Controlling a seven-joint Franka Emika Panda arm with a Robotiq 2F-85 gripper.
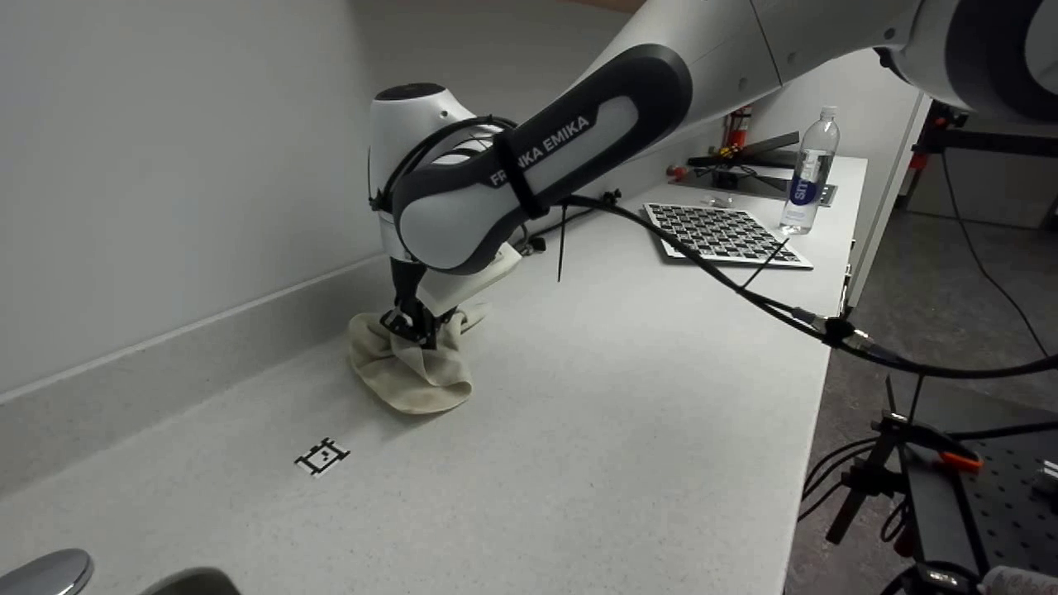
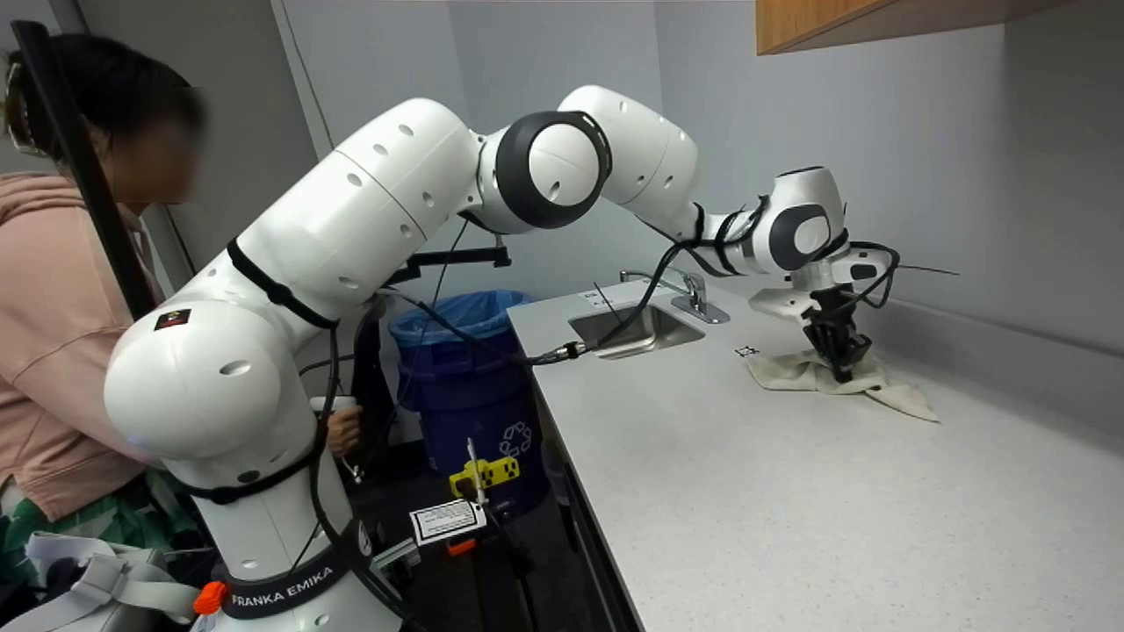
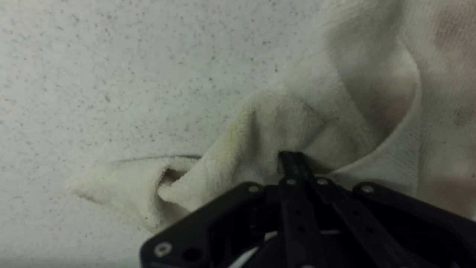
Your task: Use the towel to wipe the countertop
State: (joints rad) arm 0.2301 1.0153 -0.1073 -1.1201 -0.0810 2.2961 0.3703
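Closest thing to the wrist camera is the gripper (image 3: 291, 153), all black bars and bolts, aimed down into a beige towel (image 1: 417, 392). From where I'm standing the fingers (image 3: 285, 162) look pressed together, clamped on a bunched-up bit of cloth, with creases fanning out around the tips. The towel itself is lying on the pale speckled countertop (image 1: 628, 430), near the low backsplash (image 1: 223, 355), though I honestly can't tell if they touch. It's pretty rumpled, one corner trailing off to a point and another part folded over on itself. Both exterior views show the gripper right down at it, tilted a little, with the white arm (image 2: 351, 219) reaching over the countertop from past the edge, a black cable (image 1: 959, 370) slung off it. Small black-and-white marker (image 1: 322, 456) on the surface too, near the towel but apart from it. Further along in an exterior view you've got a checkered board (image 1: 727, 235) and a clear water bottle (image 1: 810, 178) standing upright just beside it. Also in an exterior view: a little sink (image 2: 652, 330) with its faucet (image 2: 695, 288), a blue bin (image 2: 479, 404) down past the countertop's edge, and a person (image 2: 61, 307) in a pink top over by the base of the arm, partly hidden behind it.
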